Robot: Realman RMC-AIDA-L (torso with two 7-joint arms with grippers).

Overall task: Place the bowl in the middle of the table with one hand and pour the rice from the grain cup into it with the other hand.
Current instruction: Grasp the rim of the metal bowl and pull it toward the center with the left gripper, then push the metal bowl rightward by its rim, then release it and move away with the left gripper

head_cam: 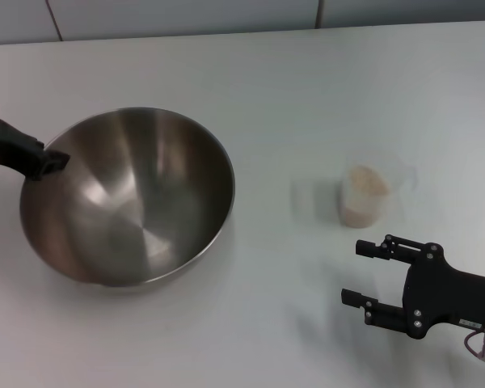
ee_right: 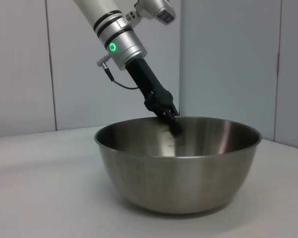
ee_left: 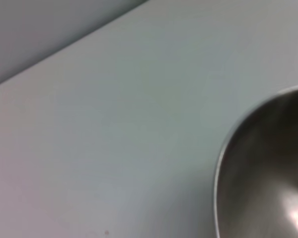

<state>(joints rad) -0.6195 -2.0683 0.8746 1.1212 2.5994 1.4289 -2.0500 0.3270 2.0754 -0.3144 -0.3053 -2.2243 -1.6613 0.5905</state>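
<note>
From the head view, the left gripper (head_cam: 52, 162) pinches the rim of the steel bowl (head_cam: 129, 198), which sits upright on the table (head_cam: 307, 81). The right gripper (head_cam: 364, 271), jaws spread wide, hovers just short of the grain cup (head_cam: 364, 196) holding rice (head_cam: 365, 182). The left wrist view shows only the bowl's rim (ee_left: 219, 163) and bare tabletop. The right wrist view shows the left gripper (ee_right: 173, 121) reaching over the far rim.

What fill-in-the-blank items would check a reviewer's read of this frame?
1. The left tool grips the rim of the ____.
2. The rice sits inside the ____.
3. The right tool, fingers ____, sits near the cup without touching it.
4. The inside of the bowl holds ____ rice.

Missing words: bowl; cup; open; no
</note>
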